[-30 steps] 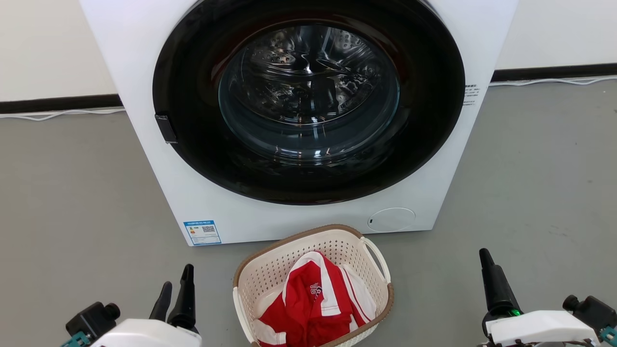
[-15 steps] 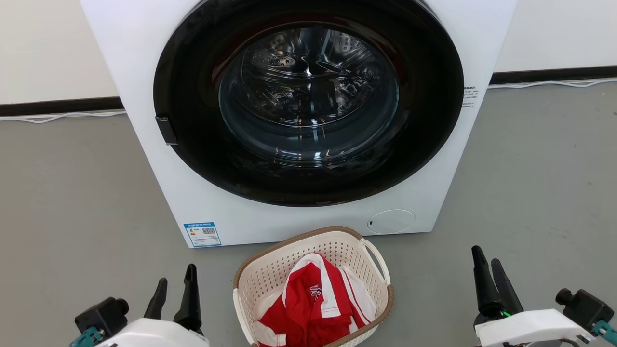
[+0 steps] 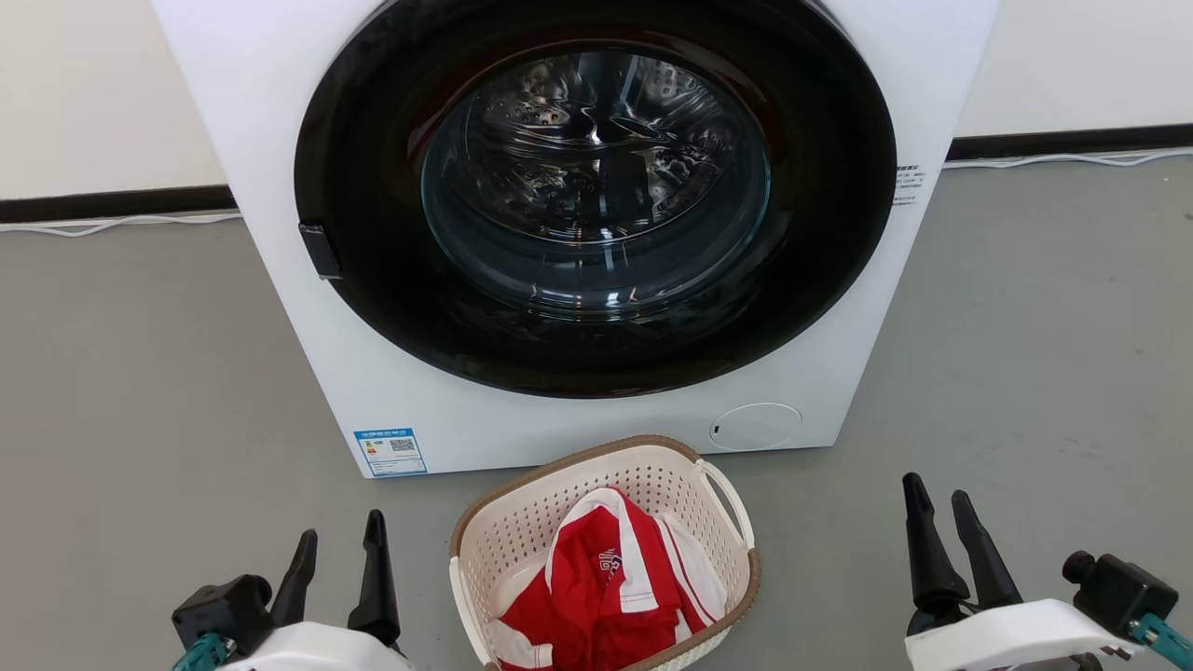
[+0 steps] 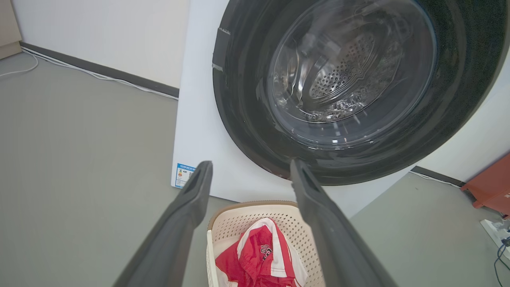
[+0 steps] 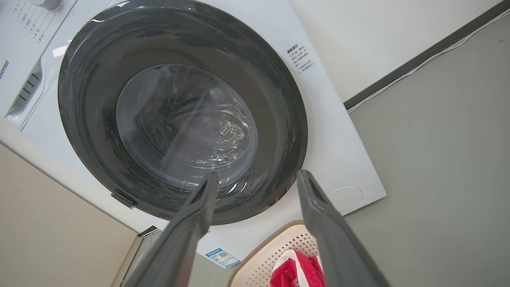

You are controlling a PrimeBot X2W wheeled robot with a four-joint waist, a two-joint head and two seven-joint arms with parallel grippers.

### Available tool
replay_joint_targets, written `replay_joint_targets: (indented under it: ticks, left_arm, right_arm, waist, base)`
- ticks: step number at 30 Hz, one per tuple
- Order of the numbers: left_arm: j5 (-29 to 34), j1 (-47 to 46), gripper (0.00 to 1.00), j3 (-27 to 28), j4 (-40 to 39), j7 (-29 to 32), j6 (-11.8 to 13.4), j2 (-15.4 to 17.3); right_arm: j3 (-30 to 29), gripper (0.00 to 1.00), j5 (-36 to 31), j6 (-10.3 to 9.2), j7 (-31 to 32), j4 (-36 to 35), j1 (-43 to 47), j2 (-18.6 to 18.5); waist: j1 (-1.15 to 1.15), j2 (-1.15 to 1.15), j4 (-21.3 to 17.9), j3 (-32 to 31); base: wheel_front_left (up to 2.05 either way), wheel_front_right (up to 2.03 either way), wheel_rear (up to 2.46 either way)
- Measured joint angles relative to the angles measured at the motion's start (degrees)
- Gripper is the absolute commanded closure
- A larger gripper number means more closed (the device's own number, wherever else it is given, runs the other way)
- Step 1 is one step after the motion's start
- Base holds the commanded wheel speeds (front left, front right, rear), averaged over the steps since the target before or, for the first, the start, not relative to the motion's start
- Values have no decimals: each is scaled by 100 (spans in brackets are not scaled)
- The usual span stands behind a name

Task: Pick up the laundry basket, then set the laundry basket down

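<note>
laundry basket (image 3: 522, 540) near end cropped, sticker (image 3: 390, 451) print illegible

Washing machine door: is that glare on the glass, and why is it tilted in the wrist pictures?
Head view: yes, light streaks on the door glass; picture sharp. Left wrist view: wide lens stretches the washing machine. Right wrist view: camera rolled, so it leans; hazy sheen.

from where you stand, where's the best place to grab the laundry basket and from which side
Probably its two white loop handles, each from the outer side: right gripper to the right handle, left gripper to the left handle. The laundry basket sits upright between the open grippers, and the loops stand off its walls.
</note>
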Motion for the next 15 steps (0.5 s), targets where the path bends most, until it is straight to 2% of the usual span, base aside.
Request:
replay_joint_targets:
  ticks: [15]
  left_arm:
    - [1085,102,0,-245,-232,-294,335,99]
  right_arm:
    - [109,0,-1060,1,-242,-48,7,-13]
  waist:
    - [0,0,-11,21]
  base:
    - [0,0,0]
